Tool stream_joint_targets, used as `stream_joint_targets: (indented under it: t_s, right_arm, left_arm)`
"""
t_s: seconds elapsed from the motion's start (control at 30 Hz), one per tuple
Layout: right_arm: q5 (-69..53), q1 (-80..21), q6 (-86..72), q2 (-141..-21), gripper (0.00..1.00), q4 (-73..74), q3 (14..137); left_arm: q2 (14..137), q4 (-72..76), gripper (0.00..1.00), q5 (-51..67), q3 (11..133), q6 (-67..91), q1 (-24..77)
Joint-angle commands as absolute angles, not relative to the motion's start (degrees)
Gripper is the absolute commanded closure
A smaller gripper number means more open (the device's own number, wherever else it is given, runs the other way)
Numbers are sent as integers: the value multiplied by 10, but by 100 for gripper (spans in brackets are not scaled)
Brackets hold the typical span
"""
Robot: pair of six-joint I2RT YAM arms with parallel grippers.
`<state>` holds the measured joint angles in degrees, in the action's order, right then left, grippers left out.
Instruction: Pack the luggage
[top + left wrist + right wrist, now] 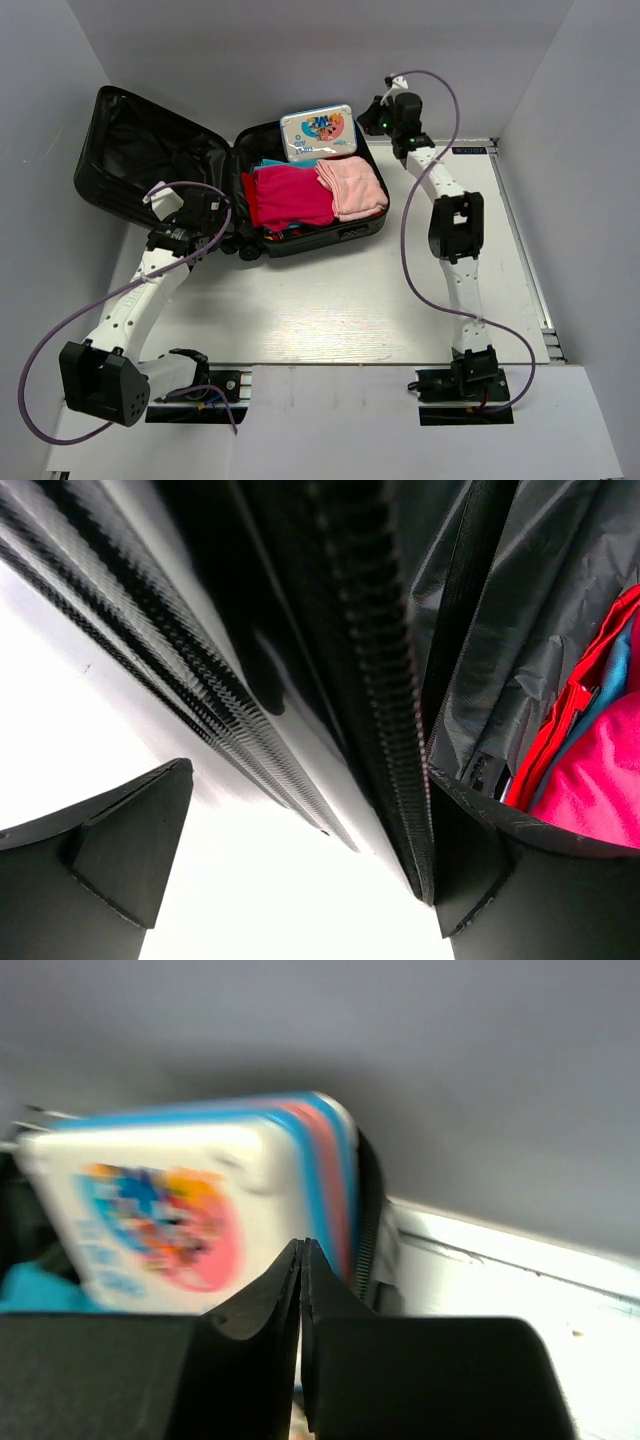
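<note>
Luggage (140, 150) lay open at the far left of the white table (330, 300), lid flung back. Its right half held a magenta garment (290, 195), a pink cloth (352, 187) and a cartoon tin (319, 133) at the far edge. Left gripper (310, 780) was spread wide at the hinge, where its wrist view showed the zip. Right gripper (302, 1260) was pressed together, empty, near the tin. Grey walls (300, 50) stood all round.

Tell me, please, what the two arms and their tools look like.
Both the left arm and right arm have slim white links joined by blocky black joint housings. A thin purple cable loops along each. The left tool and right tool have matte black, wedge-shaped fingers. A small green light glows near the right wrist.
</note>
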<state>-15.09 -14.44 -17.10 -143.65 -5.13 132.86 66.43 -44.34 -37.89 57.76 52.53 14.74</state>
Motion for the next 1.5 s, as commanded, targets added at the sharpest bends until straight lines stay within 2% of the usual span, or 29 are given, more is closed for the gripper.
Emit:
stream_joint_targets:
  t_s: [0.0, 0.17, 0.27, 0.4, 0.5, 0.67, 0.73, 0.77, 0.83, 0.9, 0.97, 1.07, 1.17, 1.23, 1.33, 1.47]
  right_arm:
    - [-77, -151, -170, -1483, 94, -79, 1382]
    - [-71, -170, -159, -1527, 94, -108, 1388]
    - [-127, -189, -156, -1540, 94, -98, 1390]
    - [-240, -220, -162, -1507, 92, -66, 1341]
    - [-265, -231, -188, -1474, 95, -90, 1293]
    - [-276, -243, -167, -1452, 98, -11, 1325]
    - [-257, -247, -165, -1433, 91, -1, 1311]
    - [-244, -243, -157, -1431, 80, 17, 1308]
    - [-176, -242, -136, -1418, 68, 32, 1316]
    - [-113, -236, -132, -1406, 39, 32, 1310]
    - [-51, -228, -130, -1367, 17, 7, 1258]
    - [35, -222, -101, -1339, 10, 7, 1236]
    - [40, -215, -108, -1348, 10, 7, 1250]
    - [-23, -208, -122, -1360, 10, 8, 1261]
    - [-124, -208, -129, -1374, 16, 8, 1279]
    - [-317, -212, -187, -1374, 26, -81, 1247]
  left_arm:
    - [675, -475, 0, -385, 582, 532, 144]
    - [683, -484, 0, -385, 583, 528, 145]
    - [686, -489, 0, -388, 585, 525, 145]
    - [686, -490, 0, -400, 583, 525, 145]
    - [687, -493, 0, -407, 584, 524, 144]
    - [681, -493, 0, -412, 581, 520, 137]
    - [679, -488, 0, -410, 578, 516, 131]
    - [677, -488, 0, -411, 581, 514, 128]
    - [668, -486, 0, -410, 581, 513, 122]
    - [664, -488, 0, -410, 581, 511, 114]
    - [659, -486, 0, -409, 577, 512, 112]
    - [650, -487, 0, -407, 576, 511, 105]
    - [648, -490, 0, -408, 580, 510, 99]
    - [649, -490, 0, -406, 582, 507, 99]
    - [657, -489, 0, -398, 583, 509, 99]
    - [669, -485, 0, -390, 583, 513, 99]
